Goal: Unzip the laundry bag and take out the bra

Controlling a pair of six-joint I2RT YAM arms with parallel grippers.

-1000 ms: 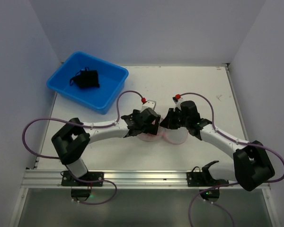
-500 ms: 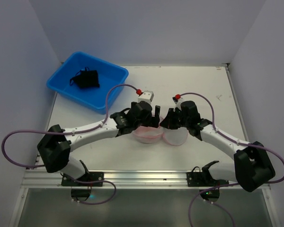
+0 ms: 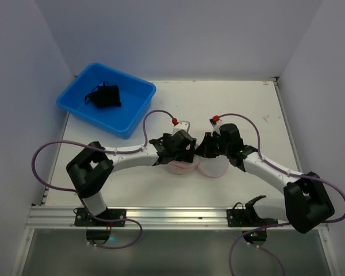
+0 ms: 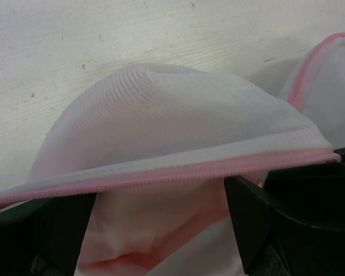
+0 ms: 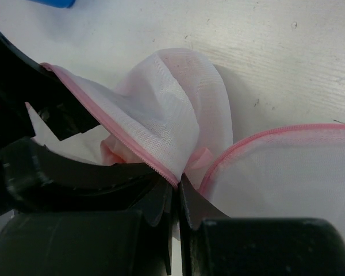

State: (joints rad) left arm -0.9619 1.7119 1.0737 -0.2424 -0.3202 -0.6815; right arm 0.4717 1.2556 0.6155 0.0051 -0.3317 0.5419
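Note:
The laundry bag [image 3: 217, 168] lies open in two mesh dome halves under both grippers at the table's middle. My right gripper [image 3: 204, 147] is shut on its pink zip rim where the halves meet [image 5: 177, 183]. One dome [image 5: 178, 103] stands lifted, and the other [image 5: 287, 172] lies flat to the right. My left gripper [image 3: 181, 151] is open, its fingers [image 4: 259, 218] wide apart under the lifted dome's rim [image 4: 178, 115]. The bra [image 4: 161, 227] is pale pink fabric between those fingers, inside the bag, and also shows in the right wrist view [image 5: 112, 152].
A blue tub [image 3: 92, 118] stands at the back left with a black garment [image 3: 105, 96] in it. A metal rail [image 3: 172, 215] runs along the near table edge. White walls close in the back and both sides.
The left arm stretched out with its gripper farther back half a second ago. It has now folded back and sits over the bag's left half. The right gripper has kept its hold.

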